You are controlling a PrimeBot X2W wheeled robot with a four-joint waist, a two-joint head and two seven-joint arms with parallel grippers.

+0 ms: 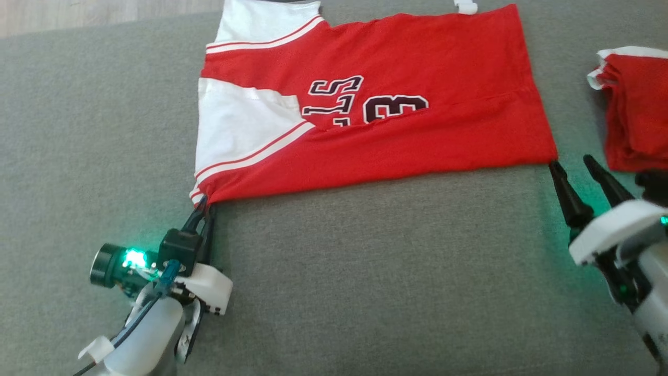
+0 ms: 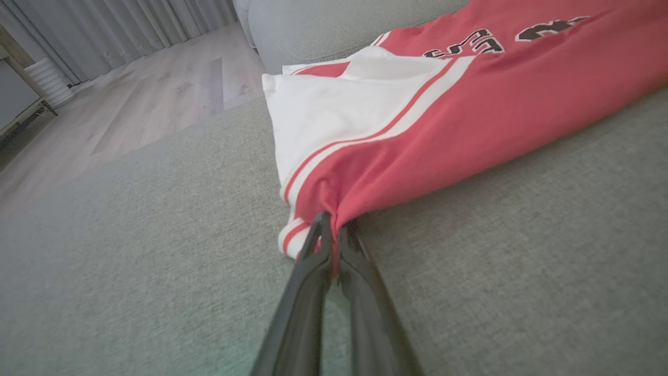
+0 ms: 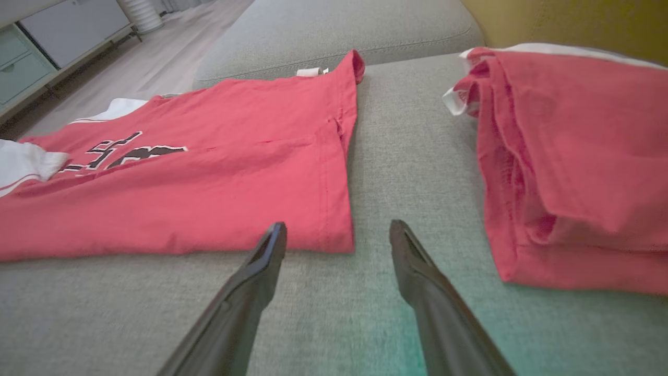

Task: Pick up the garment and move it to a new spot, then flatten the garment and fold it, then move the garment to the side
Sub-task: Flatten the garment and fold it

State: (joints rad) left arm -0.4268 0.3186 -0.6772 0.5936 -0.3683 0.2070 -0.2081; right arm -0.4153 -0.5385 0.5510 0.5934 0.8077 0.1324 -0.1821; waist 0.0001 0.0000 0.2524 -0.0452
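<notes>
A red and white garment (image 1: 396, 130) with dark lettering lies folded lengthwise on the grey cushion (image 1: 365, 282). My left gripper (image 1: 204, 204) is shut on the garment's near left corner; the left wrist view shows red cloth (image 2: 365, 172) pinched between the two fingertips of that gripper (image 2: 333, 232). My right gripper (image 1: 573, 163) is open, its fingertips just off the garment's near right corner, nothing between them. In the right wrist view the same gripper (image 3: 338, 235) stands open, its left finger near the garment's (image 3: 209, 198) corner hem.
A second red cloth pile (image 1: 634, 115) lies folded at the right edge of the cushion, close beside my right gripper. Wooden floor (image 2: 135, 104) lies beyond the cushion's far left, with curtains and a cabinet (image 3: 62, 36) further off.
</notes>
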